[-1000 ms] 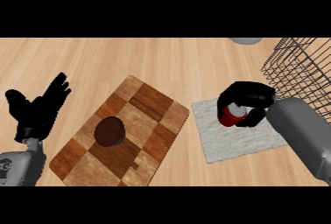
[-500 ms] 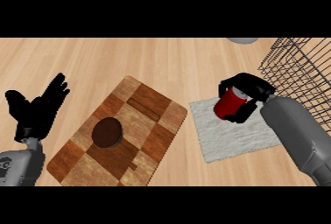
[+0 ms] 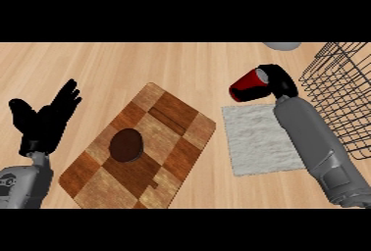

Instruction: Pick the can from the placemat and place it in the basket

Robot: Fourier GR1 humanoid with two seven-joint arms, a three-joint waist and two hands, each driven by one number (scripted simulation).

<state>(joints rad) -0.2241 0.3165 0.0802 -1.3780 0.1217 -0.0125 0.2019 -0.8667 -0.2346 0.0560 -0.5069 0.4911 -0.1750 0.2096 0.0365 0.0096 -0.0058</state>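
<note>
Right hand (image 3: 278, 82) has its fingers curled round the can (image 3: 249, 88), which sticks out to the hand's left, tipped well over with its dark end pointing down-left. Delta vs 1.0 s ago: then the can stood on the placemat (image 3: 257, 142) with the hand closed over it; 0.5 s ago it was off the surface over the mat's far-left part; now it's clear of the mat and shows past the mat's far edge, more tilted than before. Not in the basket (image 3: 340, 93) yet, which sits right of the mat and beyond it; the hand is between can and basket. Forearm crosses the mat's right side. Left hand (image 3: 45, 120) is far left of the mat, open, fingers up, unchanged across all frames. Board (image 3: 170, 125) with the dark disc (image 3: 127, 145) is just left of the mat, unmoved. Grey object (image 3: 282, 45) is well beyond the mat's far edge, mostly cut off, can't ID it.
</note>
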